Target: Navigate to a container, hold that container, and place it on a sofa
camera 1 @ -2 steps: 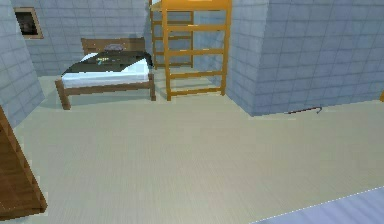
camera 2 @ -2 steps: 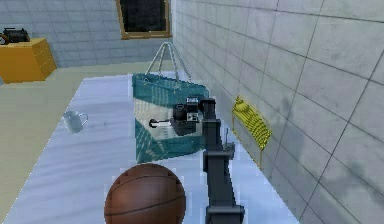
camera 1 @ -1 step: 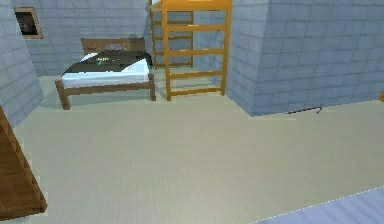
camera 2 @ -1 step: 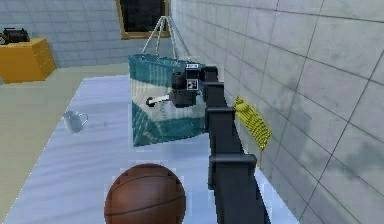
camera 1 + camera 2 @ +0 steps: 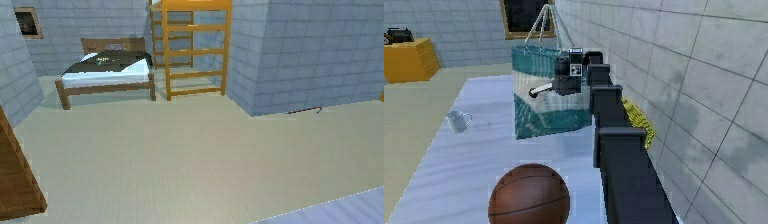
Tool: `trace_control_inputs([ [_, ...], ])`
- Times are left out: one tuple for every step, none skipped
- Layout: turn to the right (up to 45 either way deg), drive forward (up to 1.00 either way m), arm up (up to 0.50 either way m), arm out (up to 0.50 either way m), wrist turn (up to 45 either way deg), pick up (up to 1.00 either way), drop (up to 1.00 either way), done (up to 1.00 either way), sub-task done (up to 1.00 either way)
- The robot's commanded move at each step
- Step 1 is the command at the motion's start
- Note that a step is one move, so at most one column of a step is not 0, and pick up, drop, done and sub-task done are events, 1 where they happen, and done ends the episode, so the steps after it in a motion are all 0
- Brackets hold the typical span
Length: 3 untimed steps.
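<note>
Container [image 5: 549, 118] in this one is a teal bag with thin string handles, standing upright on the pale blue tabletop [image 5: 484, 150], directly at or behind the hand [image 5: 537, 90]. My read is the arm [image 5: 624, 150] is run out across the tabletop so the hand can get at the bag's near face, and the bag standing upright with its handles up should help with that. Whether the hand actually has hold of anything, I can't tell, since the bag sits on the surface right behind it.

A brown basketball [image 5: 531, 197] sits back from the hand, toward the arm's base. Off to the hand's far side is a small clear thing [image 5: 459, 121], and across the arm from the hand is something yellow [image 5: 641, 122] against the wall.

As for writing, I can't read any label on the bag. The two white squares [image 5: 572, 66] beside the hand carry black marks, not words.

Looking ahead, there's a bed [image 5: 105, 70] and an orange ladder-like frame [image 5: 195, 50], so I'd guess the sofa still needs finding.
</note>
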Motion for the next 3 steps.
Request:
trace_control_inputs([
  [0.0, 0.0, 0.0, 0.0, -45.0, 0.0, 0.0, 0.0, 0.0],
  [0.0, 0.0, 0.0, 0.0, -45.0, 0.0, 0.0, 0.0, 0.0],
  [0.0, 0.0, 0.0, 0.0, -15.0, 0.0, 0.0, 0.0, 0.0],
])
